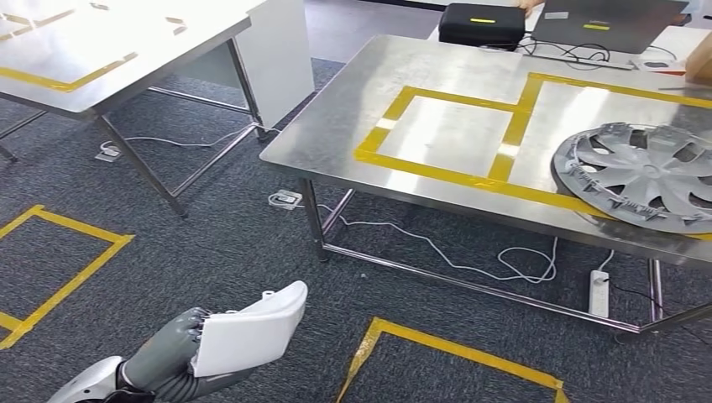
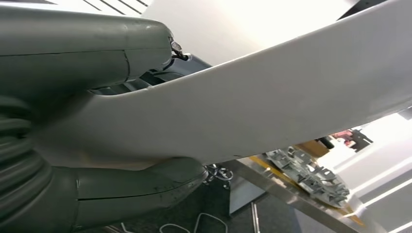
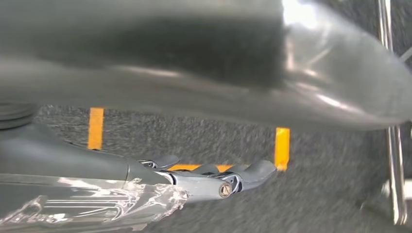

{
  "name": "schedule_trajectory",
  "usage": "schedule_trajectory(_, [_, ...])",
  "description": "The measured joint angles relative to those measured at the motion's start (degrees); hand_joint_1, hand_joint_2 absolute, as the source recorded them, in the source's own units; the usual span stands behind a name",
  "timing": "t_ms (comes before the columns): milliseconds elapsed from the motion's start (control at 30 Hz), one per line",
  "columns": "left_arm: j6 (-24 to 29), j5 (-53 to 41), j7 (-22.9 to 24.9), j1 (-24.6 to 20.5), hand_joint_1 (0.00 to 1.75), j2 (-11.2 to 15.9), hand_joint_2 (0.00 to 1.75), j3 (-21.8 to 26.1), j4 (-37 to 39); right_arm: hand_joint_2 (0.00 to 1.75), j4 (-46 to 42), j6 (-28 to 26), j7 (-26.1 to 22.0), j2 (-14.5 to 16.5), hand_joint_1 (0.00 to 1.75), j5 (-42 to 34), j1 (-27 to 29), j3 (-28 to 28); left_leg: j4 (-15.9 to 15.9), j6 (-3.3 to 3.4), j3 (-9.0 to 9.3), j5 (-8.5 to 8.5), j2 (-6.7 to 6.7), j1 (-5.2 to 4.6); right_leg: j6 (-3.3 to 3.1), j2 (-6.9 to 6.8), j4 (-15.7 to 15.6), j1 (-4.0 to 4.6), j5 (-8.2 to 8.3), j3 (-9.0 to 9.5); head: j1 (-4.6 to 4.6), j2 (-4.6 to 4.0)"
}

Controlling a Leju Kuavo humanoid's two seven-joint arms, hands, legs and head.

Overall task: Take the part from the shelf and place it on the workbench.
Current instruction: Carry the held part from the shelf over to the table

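Down in the lower left of the head view, the left hand (image 1: 172, 344) has the white part (image 1: 252, 327) clamped by one end, carried low over the carpet with its far end tilted up toward the middle of the frame. Up close in the left wrist view, that part (image 2: 272, 107) sweeps across the frame as a long, smooth, curved shell, with the thumb (image 2: 87, 53) on one face and darker fingers (image 2: 141, 194) under the other.

It looks like thin moulded plastic: light, fairly stiff, glossy and likely slippery, so a hold across the edge with faces pinched seems sensible, though gripping one end leaves a long lever that could twist or slide. A small tab on its upper edge looks snappable.

Over in the right wrist view, the right hand (image 3: 214, 182) hangs above the carpet, fingers stretched out, nothing in them.

Filling the upper right of the head view is the steel table (image 1: 353, 126) with yellow tape boxes (image 1: 445, 134), and a grey wheel cover (image 1: 642, 176) sits at the right edge. The taped box beside it looks free for the set-down, not yet made.
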Motion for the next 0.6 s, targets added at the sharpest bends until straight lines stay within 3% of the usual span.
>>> schedule_trajectory(67, [0.1, 0.0, 0.0, 0.1, 1.75, 0.0, 1.75, 0.0, 0.0, 0.00, -0.9, -1.4, 0.4, 0.0, 0.00, -0.9, 1.0, 1.5, -0.6, 0.88, 0.23, -0.11, 0.29, -0.10, 0.75, 0.82, -0.4, -0.12, 0.19, -0.36, 0.08, 0.01])
schedule_trajectory(133, [0.1, 0.0, -0.1, 0.2, 1.75, 0.0, 1.75, 0.1, 0.0, 0.00, -1.6, -1.9, 0.5, 0.0, 0.00, -1.2, 1.8, 2.5, -0.8, 1.81, 0.40, -0.02, 1.28, -0.10, 1.29, 0.07, 0.3, -0.18, -0.48, -0.86, 0.20, 0.02])
schedule_trajectory(200, [0.2, 0.0, -0.1, 0.5, 1.75, 0.1, 1.75, 0.1, 0.0, 0.00, -2.2, -2.0, 0.6, 0.1, 0.00, -1.4, 2.1, 3.3, -1.0, 2.52, 0.50, 0.00, 2.44, -0.19, 1.54, -2.54, 5.6, -0.03, -3.67, -3.19, 0.53, 0.02])
schedule_trajectory(267, [0.2, 0.0, -0.1, 0.8, 1.75, 0.2, 1.75, 0.2, 0.0, 0.00, -2.5, -2.0, 0.6, 0.1, 0.00, -1.4, 2.2, 3.9, -1.0, 2.81, 0.52, -0.10, 3.55, -0.48, 1.64, -4.24, 13.4, 0.05, -7.46, -6.93, 0.72, 0.02])
schedule_trajectory(300, [0.2, 0.0, -0.1, 0.8, 1.75, 0.2, 1.75, 0.2, 0.0, 0.00, -2.6, -2.0, 0.6, 0.1, 0.00, -1.4, 2.2, 4.0, -1.0, 2.88, 0.56, -0.15, 4.08, -0.61, 1.63, -4.43, 15.8, 0.08, -8.12, -8.05, 0.71, 0.02])
schedule_trajectory(333, [0.2, 0.0, -0.1, 0.8, 1.75, 0.2, 1.75, 0.1, 0.0, 0.00, -2.6, -2.0, 0.6, 0.1, 0.00, -1.4, 2.2, 4.1, -0.9, 2.91, 0.66, -0.22, 4.59, -0.69, 1.55, -4.51, 15.9, 0.12, -7.59, -8.02, 0.71, 0.01])
schedule_trajectory(400, [0.2, 0.0, 0.1, 0.8, 1.75, 0.1, 1.75, 0.2, 0.0, 0.00, -2.7, -1.9, 0.6, 0.1, 0.00, -1.5, 2.4, 4.2, -0.9, 2.80, 1.07, -0.45, 5.46, -0.78, 1.22, -5.23, 9.6, 0.25, -3.98, -4.56, 0.71, 0.01])
schedule_trajectory(467, [0.3, -0.3, 0.8, 0.8, 1.75, 0.0, 1.75, 0.2, 0.0, 0.00, -2.9, -1.8, 0.7, 0.1, 0.00, -1.5, 2.5, 4.5, -0.9, 2.35, 1.54, -0.87, 6.08, -1.01, 0.75, -6.95, 2.2, 0.48, -1.27, -0.66, 0.68, 0.01])
schedule_trajectory(533, [0.7, -0.7, 1.9, 0.8, 1.75, 0.0, 1.75, 0.3, 0.0, 0.00, -3.1, -1.9, 0.8, 0.1, 0.00, -1.6, 2.5, 4.8, -1.1, 1.69, 1.92, -1.33, 6.59, -1.16, 0.23, -7.53, -0.1, 0.74, -1.05, 0.34, 0.62, 0.01])
schedule_trajectory(600, [1.3, -0.8, 2.6, 0.8, 1.75, 0.0, 1.75, 0.3, 0.0, 0.00, -3.3, -2.0, 0.8, 0.1, 0.00, -1.7, 2.8, 5.1, -1.3, 0.93, 2.42, -1.67, 7.07, -1.02, -0.43, -6.54, -0.5, 0.69, -1.04, 0.62, 0.63, 0.02])
